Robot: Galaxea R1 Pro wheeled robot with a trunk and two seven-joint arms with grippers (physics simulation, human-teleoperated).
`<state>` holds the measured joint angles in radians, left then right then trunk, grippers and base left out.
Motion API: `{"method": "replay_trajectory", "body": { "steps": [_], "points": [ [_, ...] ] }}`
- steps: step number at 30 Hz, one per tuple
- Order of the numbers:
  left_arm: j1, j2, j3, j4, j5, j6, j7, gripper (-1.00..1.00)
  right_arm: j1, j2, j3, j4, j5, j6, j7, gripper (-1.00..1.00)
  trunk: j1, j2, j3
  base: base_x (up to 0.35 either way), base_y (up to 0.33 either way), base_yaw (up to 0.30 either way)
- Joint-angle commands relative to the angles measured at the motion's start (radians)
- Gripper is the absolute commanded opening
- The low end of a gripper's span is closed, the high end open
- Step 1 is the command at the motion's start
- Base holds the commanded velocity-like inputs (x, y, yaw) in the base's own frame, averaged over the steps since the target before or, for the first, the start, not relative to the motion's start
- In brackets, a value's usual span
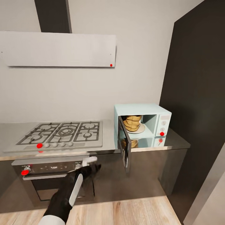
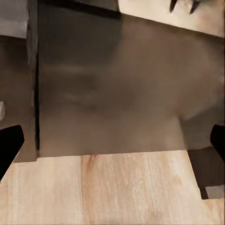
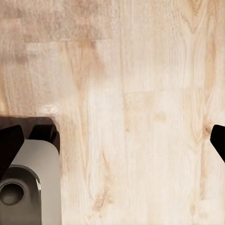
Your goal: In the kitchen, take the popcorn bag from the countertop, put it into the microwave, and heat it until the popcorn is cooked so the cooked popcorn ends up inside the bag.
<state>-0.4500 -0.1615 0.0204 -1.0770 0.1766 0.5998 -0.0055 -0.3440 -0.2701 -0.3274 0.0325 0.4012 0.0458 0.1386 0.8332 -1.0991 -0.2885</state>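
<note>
The pale mint-blue microwave (image 1: 156, 110) stands on the grey countertop (image 1: 175, 142) at the right, its dark glass door (image 1: 124, 147) swung wide open toward me. The tan popcorn bag (image 1: 132, 122) sits upright inside on the round plate. My left gripper (image 1: 92, 168) hangs low in front of the dark cabinet fronts, left of and below the open door, touching nothing. In the left wrist view the left gripper (image 2: 112, 140) is open and faces a dark cabinet front. The right gripper (image 3: 112, 140) is open over the wooden floor.
A gas hob (image 1: 62, 132) lies left of the microwave, with a built-in oven (image 1: 50, 175) below and a range hood (image 1: 59, 48) above. A tall dark cabinet (image 1: 197, 93) closes the right side. The wooden floor (image 1: 125, 212) runs along the cabinets. My base (image 3: 28, 187) shows under the right gripper.
</note>
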Motion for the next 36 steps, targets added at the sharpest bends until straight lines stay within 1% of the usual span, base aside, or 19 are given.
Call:
{"method": "replay_trajectory", "body": {
  "steps": [1, 4, 5, 7, 8, 10, 12, 13, 15, 19, 21, 23, 24, 28, 33, 35, 36],
  "points": [
    [-0.006, -0.002, 0.0, -0.009, 0.003, 0.009, -0.001, 1.0, -0.001, -0.001, -0.008, 0.001, 0.008, 0.002, 0.003, 1.0, 0.0, -0.001, -0.001, 0.0, 0.0, 0.0],
    [-0.02, -0.008, -0.015, -0.082, 0.003, 0.058, -0.001, 1.0, -0.001, -0.001, -0.009, 0.001, 0.008, 0.002, 0.002, 1.0, 0.0, -0.001, -0.001, 0.0, 0.0, 0.0],
    [-0.028, -0.009, -0.03, -0.138, 0.003, 0.104, 0.0, 1.0, -0.001, -0.001, -0.009, 0.001, 0.008, 0.002, 0.002, 1.0, 0.0, -0.001, -0.001, 0.0, 0.0, 0.0],
    [-0.043, -0.01, -0.059, -0.168, 0.004, 0.131, 0.001, 1.0, -0.001, 0.0, -0.008, 0.001, 0.008, 0.002, 0.002, 1.0, 0.0, -0.001, -0.001, 0.0, 0.0, 0.0],
    [-0.058, -0.013, -0.101, -0.178, 0.003, 0.139, 0.002, 1.0, -0.001, -0.001, -0.008, 0.001, 0.008, 0.002, 0.002, 1.0, 0.0, -0.001, -0.001, 0.0, 0.0, 0.0],
    [-0.078, -0.013, -0.172, -0.185, 0.002, 0.145, 0.006, 1.0, -0.001, -0.001, -0.009, 0.001, 0.008, 0.002, 0.002, 1.0, 0.0, -0.001, -0.001, 0.0, 0.0, 0.0],
    [-0.089, -0.013, -0.227, -0.186, 0.003, 0.141, 0.027, 1.0, -0.001, -0.002, -0.009, 0.001, 0.008, 0.003, 0.002, 1.0, 0.0, -0.001, -0.001, 0.0, 0.0, 0.0],
    [-0.092, -0.013, -0.241, -0.184, 0.003, 0.137, 0.036, 1.0, -0.001, -0.003, -0.009, 0.001, 0.008, 0.003, 0.003, 1.0, 0.0, -0.001, -0.001, 0.0, 0.0, 0.0],
    [-0.093, -0.013, -0.249, -0.184, 0.003, 0.131, 0.041, 1.0, -0.001, -0.004, -0.009, 0.001, 0.008, 0.003, 0.004, 1.0, 0.0, -0.001, -0.001, 0.0, 0.0, 0.0],
    [-0.094, -0.013, -0.262, -0.179, -0.003, 0.087, 0.052, 1.0, -0.001, -0.003, -0.008, 0.001, 0.008, 0.004, 0.004, 1.0, 0.0, -0.001, -0.001, 0.0, 0.0, 0.0],
    [-0.094, -0.013, -0.268, -0.181, -0.005, 0.081, 0.068, 1.0, -0.001, -0.003, -0.008, 0.001, 0.008, 0.004, 0.003, 1.0, 0.0, -0.001, -0.001, 0.0, 0.0, 0.0],
    [-0.095, -0.013, -0.274, -0.179, -0.002, 0.076, 0.125, 1.0, -0.001, -0.002, -0.008, 0.001, 0.008, 0.005, 0.003, 1.0, 0.0, -0.001, -0.001, 0.0, -0.055, 0.0],
    [-0.095, -0.013, -0.275, -0.178, 0.0, 0.075, 0.139, 1.0, -0.001, -0.002, -0.007, 0.001, 0.008, 0.005, 0.003, 1.0, 0.0, -0.001, -0.001, 0.0, -0.167, 0.0],
    [-0.095, -0.013, -0.278, -0.178, 0.003, 0.074, 0.153, 1.0, -0.001, -0.002, -0.007, 0.001, 0.008, 0.005, 0.003, 1.0, 0.0, -0.001, -0.001, 0.0, -0.229, 0.0],
    [-0.095, -0.013, -0.292, -0.182, 0.006, 0.076, 0.15, 1.0, -0.001, -0.002, -0.007, 0.001, 0.008, 0.005, 0.003, 1.0, 0.0, -0.001, -0.001, 0.0, -0.277, 0.0],
    [-0.095, -0.013, -0.314, -0.186, 0.007, 0.076, 0.127, 1.0, -0.001, -0.002, -0.007, 0.001, 0.008, 0.005, 0.003, 1.0, 0.0, -0.001, -0.001, 0.0, -0.249, 0.0],
    [-0.095, -0.013, -0.355, -0.189, 0.007, 0.077, 0.084, 1.0, -0.001, -0.002, -0.007, 0.001, 0.008, 0.005, 0.003, 1.0, 0.0, -0.001, -0.001, 0.0, -0.092, 0.0]
  ]
}}
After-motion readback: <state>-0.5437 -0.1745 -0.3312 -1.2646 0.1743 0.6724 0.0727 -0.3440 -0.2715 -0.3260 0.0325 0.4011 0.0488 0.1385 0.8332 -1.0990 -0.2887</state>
